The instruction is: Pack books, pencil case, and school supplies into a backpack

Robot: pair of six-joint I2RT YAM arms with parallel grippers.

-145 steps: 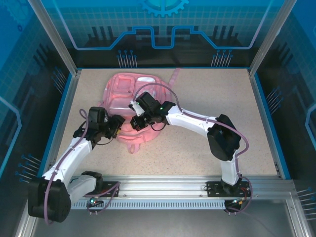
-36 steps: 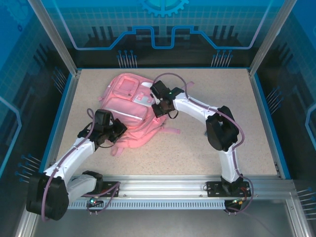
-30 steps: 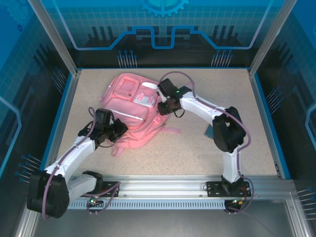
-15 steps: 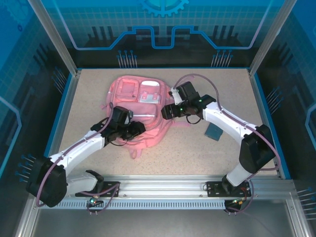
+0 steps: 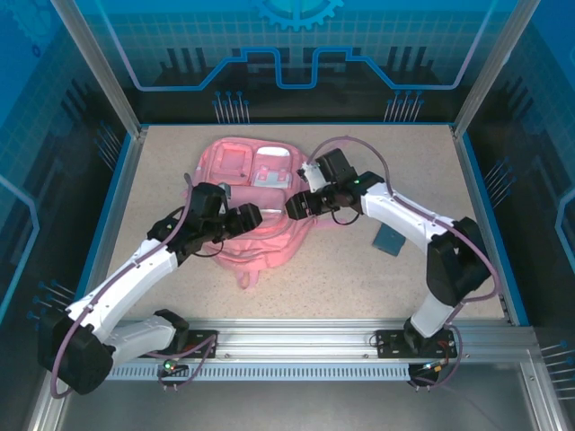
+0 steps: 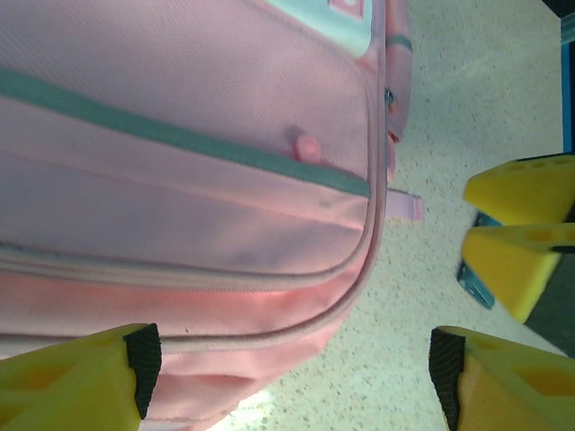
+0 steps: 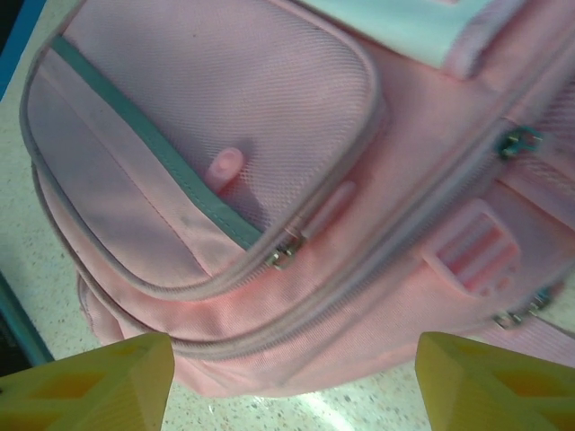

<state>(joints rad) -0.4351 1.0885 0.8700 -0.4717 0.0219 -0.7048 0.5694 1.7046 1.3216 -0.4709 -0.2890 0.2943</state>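
Grippers: my left gripper (image 5: 252,216) hangs over the near half of the backpack (image 5: 235,163) with its jaws wide apart and nothing between them. My right gripper (image 5: 296,205) hovers at the bag's right edge, also spread and empty.
Backpack: it lies flat with its front pockets up, toward the far side of the table (image 5: 359,287) and a little left of the middle.
Handling: I judge it soft, floppy and fairly light. Lifted from one point it would probably sag and fold. The cloth should give my pads a good bite, and nothing on it looks fragile.
Where to hold: I would pinch a fold at the piped seam beside a zip, or take the small metal zipper pull (image 7: 286,254) while my other arm steadies the fabric.
Materials: pink woven cloth with a fine rib, a dull grey-green stripe (image 6: 180,135) across the pocket, rounded pocket corners, and a pale mint panel at the far end.
Around: the tabletop is speckled beige. A teal flat piece (image 5: 389,239) lies to the right, apart from the bag.
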